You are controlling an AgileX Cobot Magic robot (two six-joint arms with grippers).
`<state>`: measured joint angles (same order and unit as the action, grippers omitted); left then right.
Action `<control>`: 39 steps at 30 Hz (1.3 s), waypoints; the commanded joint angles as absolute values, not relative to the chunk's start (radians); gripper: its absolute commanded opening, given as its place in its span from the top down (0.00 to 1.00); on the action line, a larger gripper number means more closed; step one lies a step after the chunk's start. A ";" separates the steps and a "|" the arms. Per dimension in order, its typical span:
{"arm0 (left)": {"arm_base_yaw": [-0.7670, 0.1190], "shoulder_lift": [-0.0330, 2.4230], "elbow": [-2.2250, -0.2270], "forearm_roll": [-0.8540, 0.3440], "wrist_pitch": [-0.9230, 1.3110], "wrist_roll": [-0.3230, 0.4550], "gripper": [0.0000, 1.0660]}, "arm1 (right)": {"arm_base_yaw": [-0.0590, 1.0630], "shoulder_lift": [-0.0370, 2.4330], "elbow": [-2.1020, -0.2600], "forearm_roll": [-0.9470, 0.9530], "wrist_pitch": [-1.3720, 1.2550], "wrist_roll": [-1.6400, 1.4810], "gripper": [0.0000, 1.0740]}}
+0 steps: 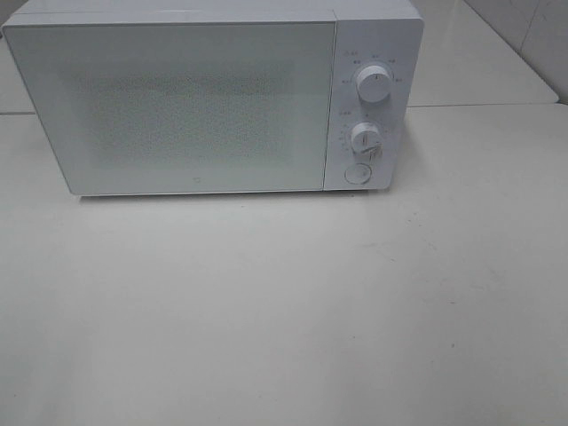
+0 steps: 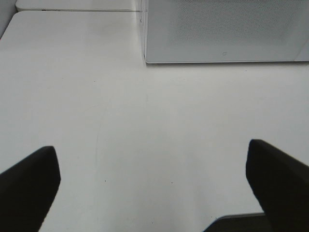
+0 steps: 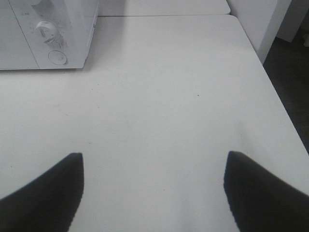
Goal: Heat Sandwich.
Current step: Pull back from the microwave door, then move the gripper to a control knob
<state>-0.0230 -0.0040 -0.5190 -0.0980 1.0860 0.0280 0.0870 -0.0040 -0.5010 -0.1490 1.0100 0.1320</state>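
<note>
A: Waiting stage, by my read. White box-shaped microwave w/ speckled door sits shut at the back of the table; two round white knobs and a round button on its right panel. Sandwich isn't in any view, so can't say where it is; maybe inside behind that door, but the door doesn't let me see in.

B: Grippers?

A: Left gripper has its black jaws spread wide, nothing btwn them, over bare table in front of the microwave's left corner. Right gripper also parted and empty, over the table off the control-panel side. Neither shows in the high view.

B: Next move?

A: Judgement only: either the door needs opening via that round button, or a knob wants turning. Right arm is nearer the panel. Needs a careful, narrow press.

B: Surface, room?

A: Smooth off-white tabletop, faint scuffs, a seam to another table behind. Pale wall beyond, dark floor past the right edge.
</note>
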 commanded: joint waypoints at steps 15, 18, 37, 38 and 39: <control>-0.020 -0.027 -0.515 -0.106 1.073 0.024 0.08 | 0.084 -0.027 -0.500 -0.149 0.995 0.122 0.30; -0.020 -0.027 -0.515 -0.106 1.073 0.024 0.08 | 0.084 -0.027 -0.500 -0.149 0.995 0.122 0.30; -0.020 -0.027 -0.515 -0.106 1.073 0.024 0.08 | 0.084 -0.027 -0.500 -0.148 0.995 0.121 0.30; -0.020 -0.027 -0.515 -0.106 1.073 0.024 0.08 | 0.084 -0.027 -0.500 -0.148 0.995 0.121 0.30; -0.020 -0.027 -0.515 -0.106 1.073 0.024 0.08 | 0.084 -0.027 -0.500 -0.148 0.995 0.121 0.30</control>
<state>-0.0230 -0.0050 -0.5190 -0.0980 1.0860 0.0280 0.0870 -0.0040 -0.5010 -0.1490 1.0100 0.1320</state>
